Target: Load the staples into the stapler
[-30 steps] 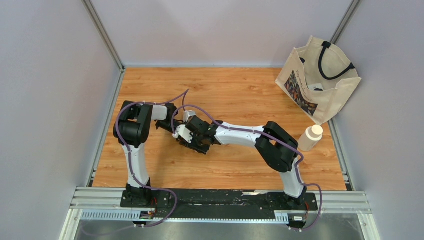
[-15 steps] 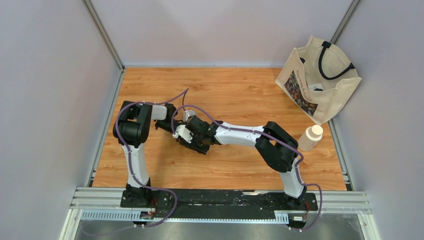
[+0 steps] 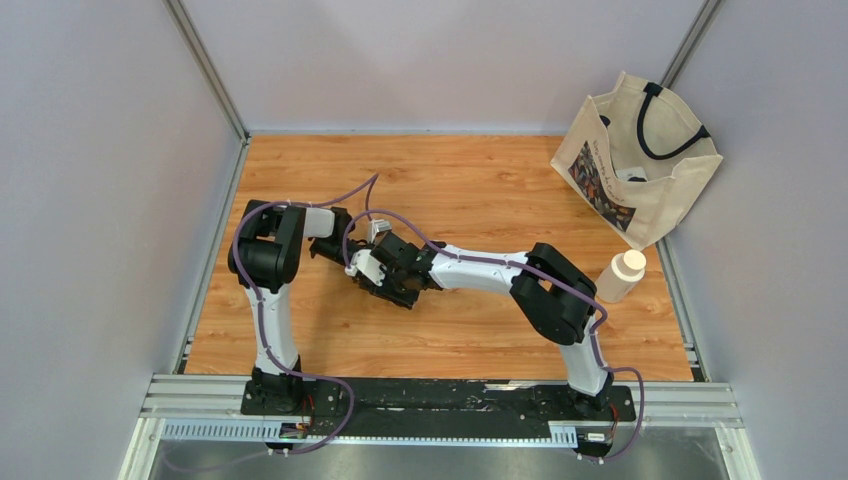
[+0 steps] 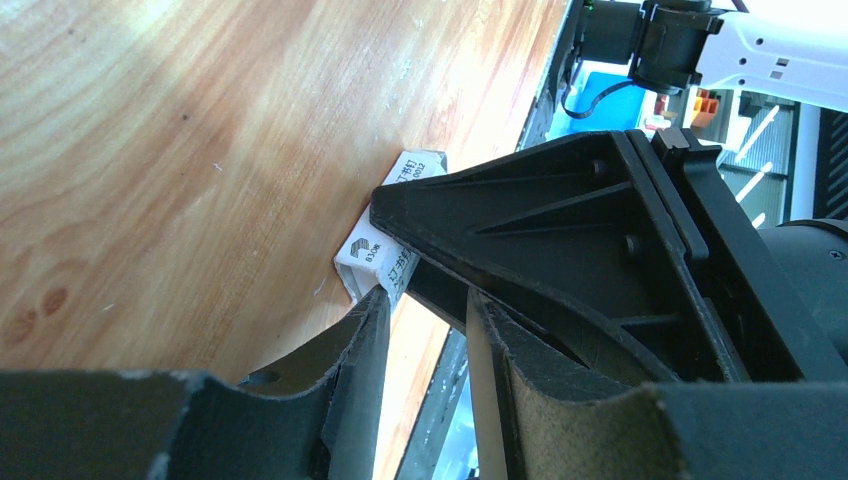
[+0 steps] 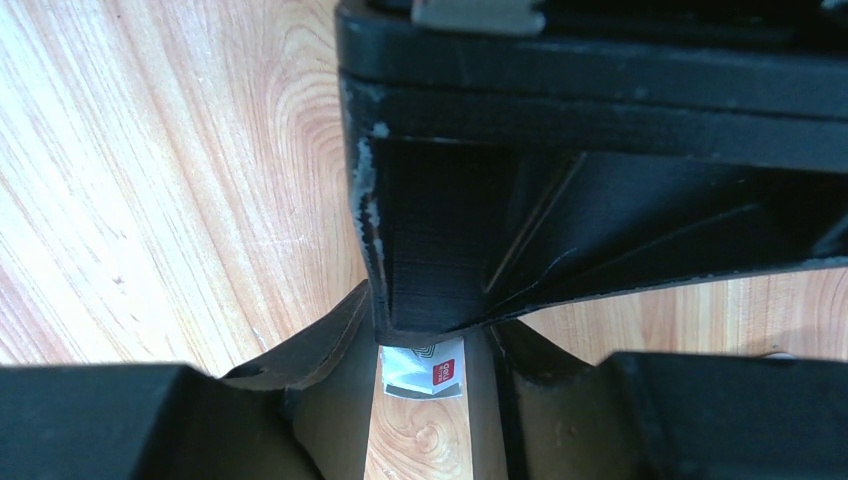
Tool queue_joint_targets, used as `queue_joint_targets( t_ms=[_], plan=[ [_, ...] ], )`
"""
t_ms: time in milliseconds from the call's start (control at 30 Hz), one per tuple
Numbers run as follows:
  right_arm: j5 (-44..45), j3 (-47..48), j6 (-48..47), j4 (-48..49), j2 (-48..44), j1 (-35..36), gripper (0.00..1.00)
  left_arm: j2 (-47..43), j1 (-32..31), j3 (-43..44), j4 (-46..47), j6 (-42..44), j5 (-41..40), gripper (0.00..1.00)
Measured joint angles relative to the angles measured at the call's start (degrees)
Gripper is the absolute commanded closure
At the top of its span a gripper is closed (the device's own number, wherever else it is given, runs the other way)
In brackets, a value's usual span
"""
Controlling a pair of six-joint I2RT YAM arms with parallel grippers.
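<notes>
Fetching-the-staples stage: small white box (image 5: 425, 372) lies on the worktop (image 5: 150, 150) between the right pincer (image 5: 430, 325)'s half-parted jaws, left pincer (image 4: 428, 305) pressed alongside; either's grip cannot be told. No staples visible, perhaps boxed. Next: drawing out the strip delicately.

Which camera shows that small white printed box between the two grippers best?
The left wrist view: the small white printed box shows two labelled faces there. The right wrist view shows only one end with a red mark; in the top view I cannot make it out.
</notes>
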Motion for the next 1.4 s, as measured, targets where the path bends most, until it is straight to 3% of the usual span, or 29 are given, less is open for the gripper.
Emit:
queue_joint_targets(
  t_ms=[1400],
  plan=[
    [2.2,3.0,5.3,-1.9,1.7,0.0,0.62,0.5,-1.2,0.0,3.1,-4.9,-2.1,0.61]
  ],
)
